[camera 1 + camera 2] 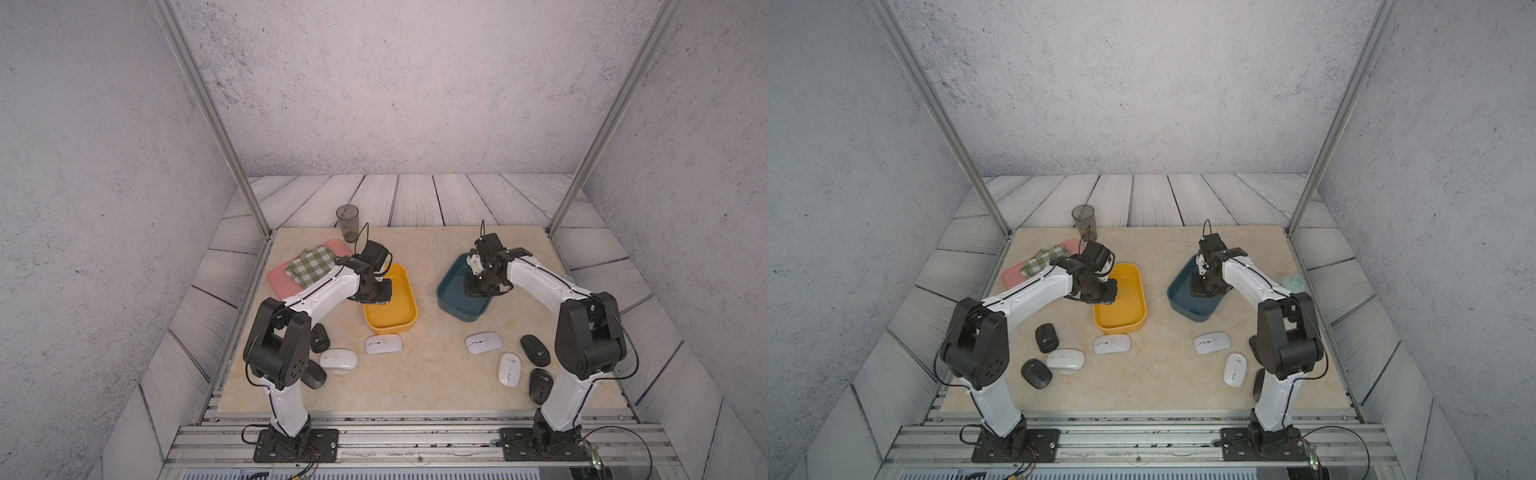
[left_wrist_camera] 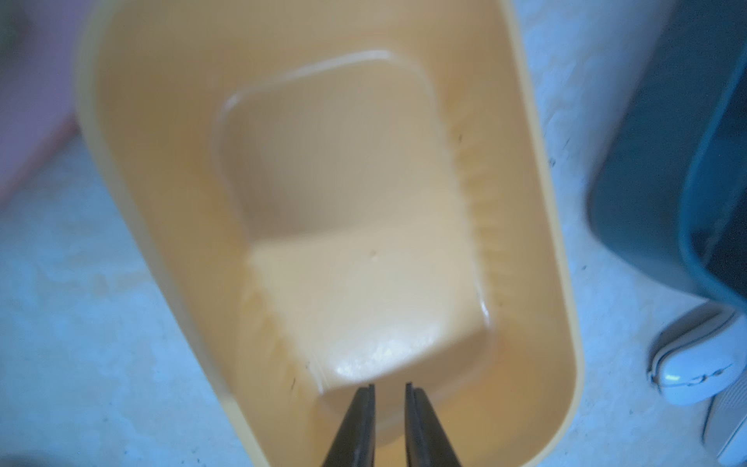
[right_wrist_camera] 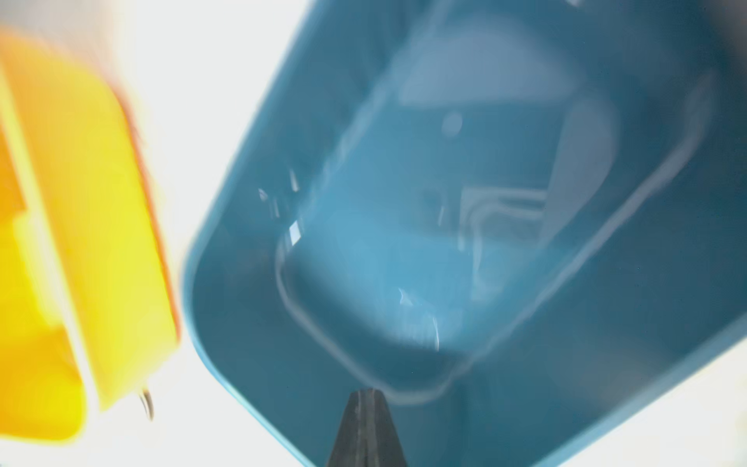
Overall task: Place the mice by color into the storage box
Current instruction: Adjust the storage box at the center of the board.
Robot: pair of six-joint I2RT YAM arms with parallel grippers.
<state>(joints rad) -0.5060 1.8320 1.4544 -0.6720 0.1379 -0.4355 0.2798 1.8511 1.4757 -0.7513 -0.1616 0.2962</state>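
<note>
Four glossy white mice (image 1: pixel 383 344) and four matte black mice (image 1: pixel 535 350) — flat ovals — lie on the table (image 1: pixel 436 374) in front of the yellow box (image 1: pixel 395 311) and blue box (image 1: pixel 453 282). The left gripper (image 2: pixel 389 394), over the yellow box, stands slightly apart; the right gripper (image 3: pixel 367 394), over the blue box, is pressed together.

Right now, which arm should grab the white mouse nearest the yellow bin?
Probably left: left gripper hangs over the yellow bin near that white mouse; right gripper is over the blue bin.
</note>
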